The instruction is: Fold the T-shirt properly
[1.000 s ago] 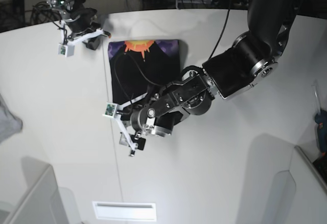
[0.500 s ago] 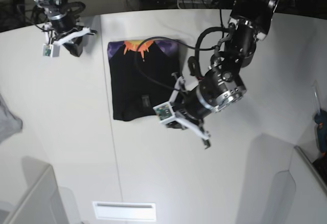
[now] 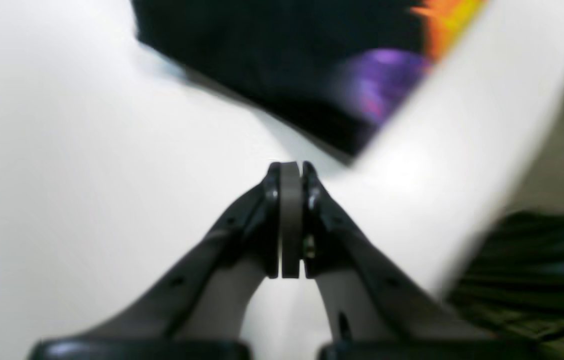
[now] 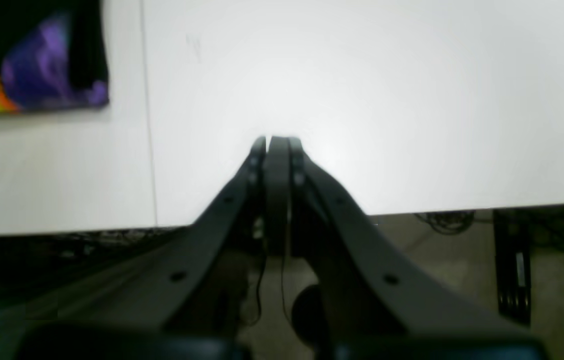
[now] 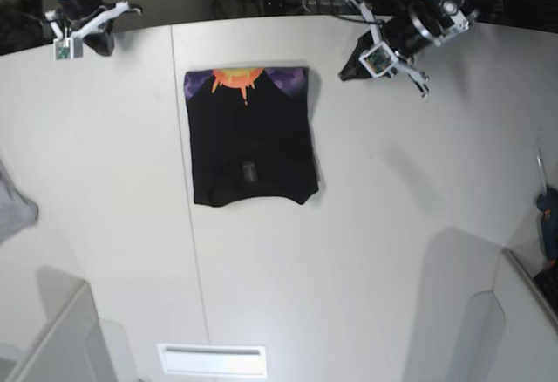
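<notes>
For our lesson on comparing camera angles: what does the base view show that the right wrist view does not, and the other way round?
Only the base view shows the whole folded T-shirt lying flat, the left gripper with its arm, and a grey cloth at the table's edge. Only the right wrist view shows the right gripper up close, fingers shut on nothing. Both show the white table and the shirt's orange and purple print.

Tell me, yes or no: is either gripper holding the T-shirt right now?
No. In the base view the T-shirt lies folded on the table, with the left gripper and right gripper both apart from it.
</notes>
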Controlling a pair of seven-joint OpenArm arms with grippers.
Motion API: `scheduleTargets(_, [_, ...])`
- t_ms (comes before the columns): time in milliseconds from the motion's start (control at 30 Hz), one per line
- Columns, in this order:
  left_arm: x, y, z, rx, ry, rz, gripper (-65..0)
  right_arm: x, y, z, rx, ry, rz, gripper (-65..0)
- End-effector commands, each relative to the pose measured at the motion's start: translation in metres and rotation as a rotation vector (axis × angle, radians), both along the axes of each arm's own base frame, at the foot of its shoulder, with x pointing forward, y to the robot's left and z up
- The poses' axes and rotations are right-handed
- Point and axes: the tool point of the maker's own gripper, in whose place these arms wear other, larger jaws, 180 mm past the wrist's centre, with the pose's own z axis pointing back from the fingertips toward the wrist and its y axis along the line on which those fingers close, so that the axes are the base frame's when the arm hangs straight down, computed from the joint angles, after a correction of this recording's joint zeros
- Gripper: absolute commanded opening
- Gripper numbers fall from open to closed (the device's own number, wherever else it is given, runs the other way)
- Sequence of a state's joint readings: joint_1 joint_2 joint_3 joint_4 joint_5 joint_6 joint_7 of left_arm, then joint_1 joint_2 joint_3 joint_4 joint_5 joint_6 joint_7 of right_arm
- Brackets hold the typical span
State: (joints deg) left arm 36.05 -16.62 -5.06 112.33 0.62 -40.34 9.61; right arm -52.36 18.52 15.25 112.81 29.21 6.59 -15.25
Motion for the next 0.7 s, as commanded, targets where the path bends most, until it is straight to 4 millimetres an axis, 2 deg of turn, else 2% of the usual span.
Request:
scheduleTargets(0, [-0.002, 0.001, 0.015, -0.081, -0.025, 0.029, -65.0, -0.007, 0.004, 0.004, -0.004, -0.001, 0.037, -65.0])
scheduleTargets(100, [-0.016, 0.021, 0.018, -0.165, 0.006, 0.125, -65.0, -0.028, 0.015, -0.003, -0.040, 0.052, 0.152, -65.0])
scheduleTargets(200, [-0.026, 0.045, 0.012, -0.186, 0.028, 0.208, -65.0, -0.051, 0.022, -0.012, -0.093, 0.110, 0.197, -65.0])
scheduleTargets(367, [-0.066, 0.057, -0.010, -0.208, 0.126, 0.268, -65.0, -0.088, 0.024, -0.024, -0.196, 0.219, 0.262, -65.0])
scheduleTargets(500, [-0.104, 0.058, -0.039, -0.251, 0.238, 0.313, -65.0, -0.110, 0.031, -0.034, -0.166, 0.311, 0.330, -65.0])
scheduleTargets(667, [-0.152, 0.066, -0.084, -0.274, 0.389, 0.401, -65.0, -0.143, 0.036, -0.071, -0.124, 0.477, 0.426, -65.0])
